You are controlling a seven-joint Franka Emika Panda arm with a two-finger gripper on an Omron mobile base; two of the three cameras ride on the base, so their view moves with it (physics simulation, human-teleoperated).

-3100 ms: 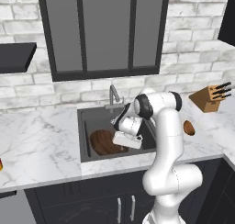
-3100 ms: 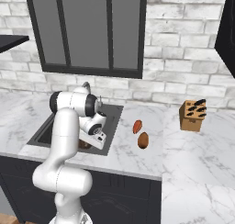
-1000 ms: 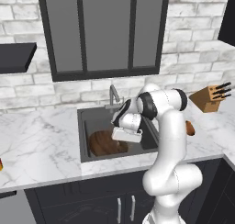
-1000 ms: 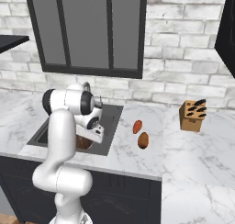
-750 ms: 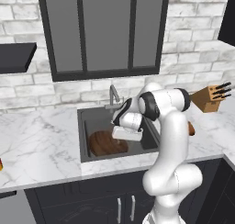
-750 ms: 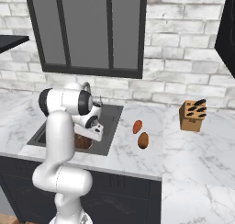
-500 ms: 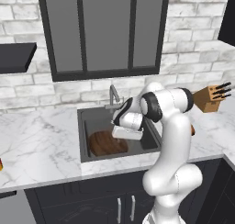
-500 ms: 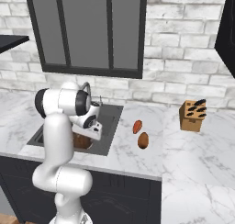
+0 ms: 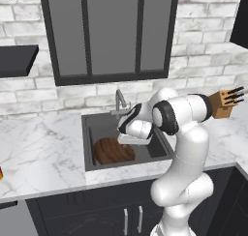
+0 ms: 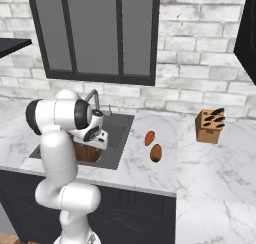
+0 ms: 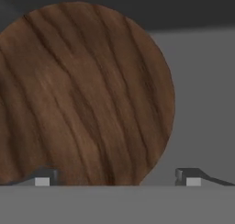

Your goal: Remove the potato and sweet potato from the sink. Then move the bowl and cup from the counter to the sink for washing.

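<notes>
- Bowl (image 9: 113, 151) lies in the sink (image 9: 97, 128), on the basin floor toward its front left; dark brown wood, grain plain to see
- Right base view: a large part of the bowl (image 10: 86, 153) shows in the sink (image 10: 118, 130) below the arm's wrist
- Pincer (image 11: 117, 177) released, jaws spread wide with nothing between them; it hangs above the sink, looking down at the bowl (image 11: 82, 94)
- Hand view: one fingertip (image 11: 42, 178) overlaps the bowl's lower edge, the other sits over bare grey basin floor beside the bowl; contact with the bowl cannot be told
- Left base view: the white hand sits over the sink's middle, just right of the bowl and below the faucet (image 9: 119, 100)
- Sweet potato (image 10: 149, 137) rests on the surface (image 10: 150, 173) right of the sink, reddish-orange
- Potato (image 10: 156, 152) lies just in front of the sweet potato, duller brown; the two are close, whether touching cannot be told
- Knife block (image 10: 210, 125) stands farther right on the surface, near the brick wall; also seen behind the arm's elbow in the left base view (image 9: 225, 102)
- A small yellow-orange thing (image 9: 1, 172) shows at the left edge of the surface (image 9: 43, 153), cut off by the frame; too little shows to name it
</notes>
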